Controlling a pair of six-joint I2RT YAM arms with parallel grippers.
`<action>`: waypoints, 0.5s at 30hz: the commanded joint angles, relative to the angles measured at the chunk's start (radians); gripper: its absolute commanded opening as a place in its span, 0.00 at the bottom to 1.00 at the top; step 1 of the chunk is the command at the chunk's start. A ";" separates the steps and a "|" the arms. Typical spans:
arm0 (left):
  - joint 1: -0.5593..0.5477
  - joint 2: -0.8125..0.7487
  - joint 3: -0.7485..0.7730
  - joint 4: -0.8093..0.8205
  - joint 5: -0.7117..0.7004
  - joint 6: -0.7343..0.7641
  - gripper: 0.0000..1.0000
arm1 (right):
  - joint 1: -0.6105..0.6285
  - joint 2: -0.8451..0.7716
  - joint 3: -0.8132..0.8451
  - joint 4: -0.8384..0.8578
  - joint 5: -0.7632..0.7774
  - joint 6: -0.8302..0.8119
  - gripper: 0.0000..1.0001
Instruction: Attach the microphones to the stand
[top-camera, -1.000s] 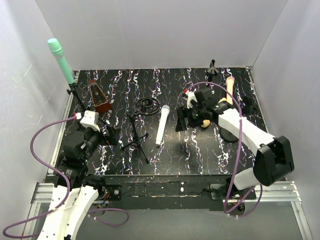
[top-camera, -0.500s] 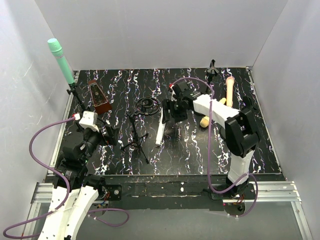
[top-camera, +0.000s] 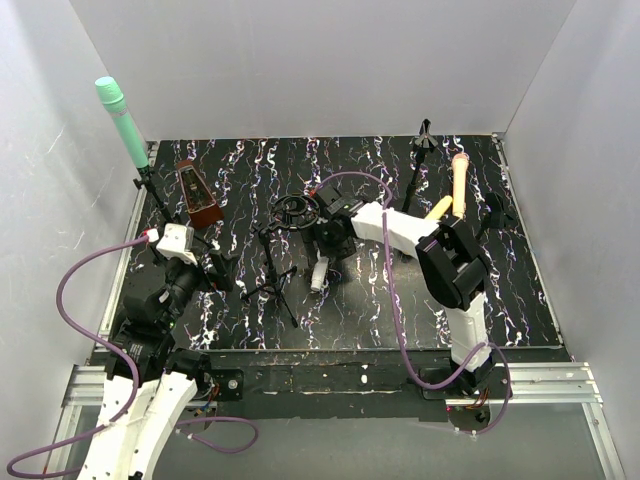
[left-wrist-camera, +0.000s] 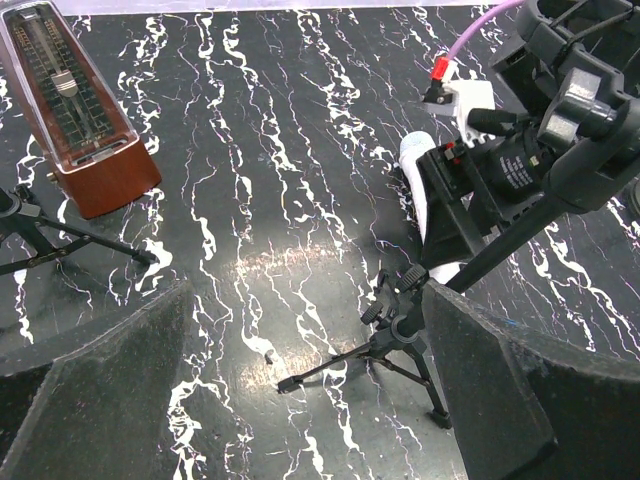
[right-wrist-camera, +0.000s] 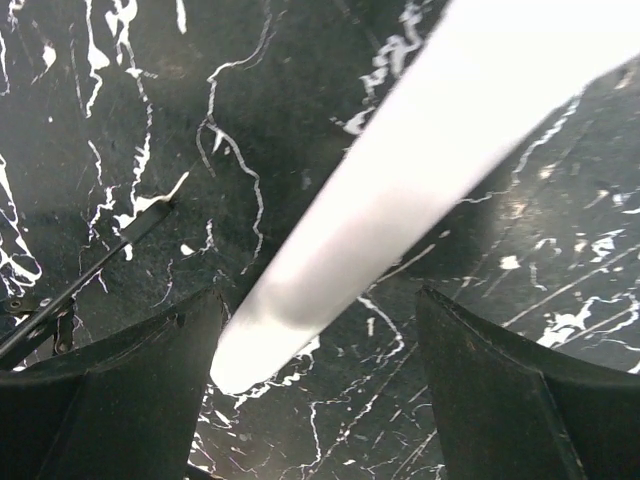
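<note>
Two robot arms reach over a black worktop (top-camera: 400, 310) veined with white. A small black tripod stand (top-camera: 268, 268) stands near its middle, and its holder appears empty.

Nearest, just left of the tripod stand, the left gripper (left-wrist-camera: 305, 300) hovers with its fingers spread as wide as they go. It holds and touches nothing, and seems to be waiting clear of the work.

Just right of the tripod stand, the white microphone (right-wrist-camera: 400, 170) lies flat on the worktop. The right gripper (right-wrist-camera: 320, 300) is lowered over its handle with the fingers well apart, one on each side. A dark gap shows between each finger and the handle, so nothing is gripped yet. It probably straddles the handle in order to close on it and lift it toward the stand.

Farther back, left of the tripod stand, sits a wooden metronome (top-camera: 200, 197). Beyond that, a mint green microphone (top-camera: 122, 120) rises slanted from another stand, apparently already attached.

Far right of the tripod stand are a yellow microphone (top-camera: 438, 207) and a peach-pink microphone (top-camera: 460, 180). I cannot tell whether these lie loose.
</note>
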 joint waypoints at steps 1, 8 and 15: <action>-0.002 -0.009 -0.003 0.012 -0.004 0.008 0.98 | 0.018 0.017 0.029 -0.002 0.071 0.007 0.84; -0.001 -0.024 -0.003 0.012 -0.007 0.008 0.98 | 0.018 -0.007 -0.067 0.044 0.102 -0.034 0.68; -0.002 -0.035 -0.002 0.010 -0.005 0.010 0.98 | 0.012 -0.021 -0.092 0.049 0.163 -0.088 0.56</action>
